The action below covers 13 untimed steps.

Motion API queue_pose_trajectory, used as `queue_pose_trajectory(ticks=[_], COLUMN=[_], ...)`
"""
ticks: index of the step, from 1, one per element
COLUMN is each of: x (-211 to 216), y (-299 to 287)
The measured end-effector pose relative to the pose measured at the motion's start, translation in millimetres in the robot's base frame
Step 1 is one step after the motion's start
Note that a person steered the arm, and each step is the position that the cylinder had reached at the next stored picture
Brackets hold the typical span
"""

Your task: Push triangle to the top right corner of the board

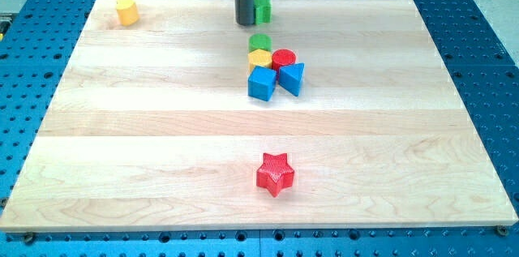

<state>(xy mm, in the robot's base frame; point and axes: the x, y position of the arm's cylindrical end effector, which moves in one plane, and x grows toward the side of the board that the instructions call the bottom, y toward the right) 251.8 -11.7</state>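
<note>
The blue triangle (292, 78) lies near the board's middle top, at the right of a tight cluster. The cluster also holds a blue cube (261, 83), a yellow block (259, 58), a red cylinder (284, 58) and a green cylinder (260, 43). My tip (245, 23) rests on the board near the view's top edge, above and left of the cluster, about 70 px from the triangle. A green block (263, 9) stands just to the tip's right, partly hidden by the rod.
A yellow block (126, 11) sits at the board's top left corner. A red star (275, 173) lies at the lower middle. The wooden board (405, 127) rests on a blue perforated table; its top right corner (409, 2) is at the view's upper right.
</note>
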Motion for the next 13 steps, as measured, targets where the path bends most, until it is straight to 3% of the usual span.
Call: queue_pose_trajectory(ticks=[1,2,3,4,5,6,8,9,10,13], x=[14,17,102,186,216,205,140,95,56,47], y=[-2,-40,-72,-51,1,34,102,108,95,3])
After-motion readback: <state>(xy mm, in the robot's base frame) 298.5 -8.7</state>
